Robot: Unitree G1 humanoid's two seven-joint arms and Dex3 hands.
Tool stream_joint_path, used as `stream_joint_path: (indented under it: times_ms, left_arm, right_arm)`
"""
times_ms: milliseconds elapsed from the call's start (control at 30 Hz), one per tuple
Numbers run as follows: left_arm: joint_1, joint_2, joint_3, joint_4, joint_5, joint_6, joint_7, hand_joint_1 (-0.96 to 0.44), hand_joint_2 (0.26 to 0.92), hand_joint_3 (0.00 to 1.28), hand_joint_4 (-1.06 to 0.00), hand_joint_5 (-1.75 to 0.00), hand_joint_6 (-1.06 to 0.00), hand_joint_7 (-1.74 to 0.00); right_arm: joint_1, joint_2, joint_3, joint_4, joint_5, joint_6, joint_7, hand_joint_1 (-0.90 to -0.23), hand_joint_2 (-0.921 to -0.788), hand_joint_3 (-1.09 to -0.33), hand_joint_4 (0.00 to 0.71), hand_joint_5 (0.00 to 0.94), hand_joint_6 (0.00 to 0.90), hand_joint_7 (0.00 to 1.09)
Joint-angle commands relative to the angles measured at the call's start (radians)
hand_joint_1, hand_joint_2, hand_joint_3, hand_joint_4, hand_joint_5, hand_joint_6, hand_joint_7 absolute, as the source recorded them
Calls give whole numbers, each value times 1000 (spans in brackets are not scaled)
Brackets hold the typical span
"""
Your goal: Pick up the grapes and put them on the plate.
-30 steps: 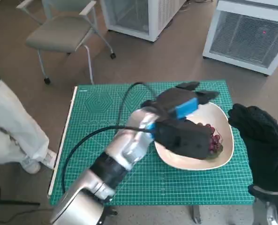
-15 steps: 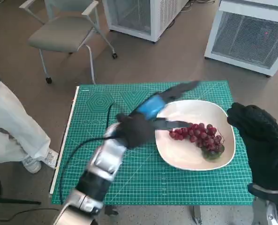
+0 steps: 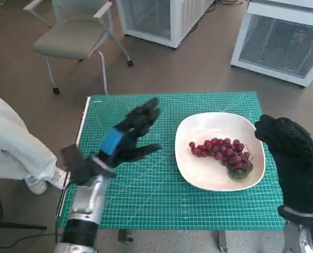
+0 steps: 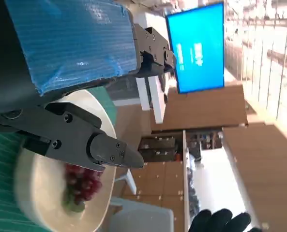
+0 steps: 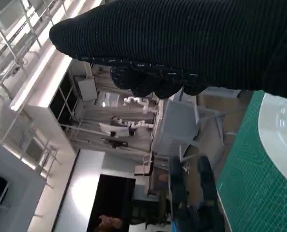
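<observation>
The red grapes (image 3: 222, 154) lie on the white plate (image 3: 204, 179), a bunch stretched across its middle and toward the side nearest my right hand, with a greenish bit of stem at the end closest to me. The plate sits on the green cutting mat (image 3: 145, 195) that covers the table, on the right half of it.

My left hand (image 3: 125, 138) hangs over the mat to the left of the plate, well apart from the grapes. Its fingers are spread wide and it holds nothing; the blue tape on its back shows clearly. In the left wrist view the same hand (image 4: 70, 92) fills the near side, with one black finger (image 4: 109, 150) reaching across in front of the plate (image 4: 27, 193) and the grapes (image 4: 80, 181) behind it.

My right hand (image 3: 288, 150), in its black knitted glove, hovers at the plate's right edge, just beside the rim. Whether its fingers are apart or curled I cannot tell from any view; the right wrist view shows only the glove (image 5: 182, 48) as a dark band.

The mat carries a printed grid and geometric figures, but I can read no writing on it. A blue screen (image 4: 199, 48) shows in the left wrist view, its text too blurred to read.
</observation>
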Motion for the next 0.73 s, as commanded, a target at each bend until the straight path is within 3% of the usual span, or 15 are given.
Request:
stream_joint_path:
  times_ms: [33,733]
  left_arm:
    - [29,-4,10,-15,-16,-20,-14,-379,921,132,-206,-8,-244,-4]
    - [83,-14,48,-63,-37,-83,-2,-368,921,161,-213,-4,-262,-9]
  right_arm:
    - [6,-3,0,18,5,8,6,-330,-921,-595,443,828,260,980]
    - [-2,-8,6,16,4,21,4,-332,-921,-596,449,819,262,974]
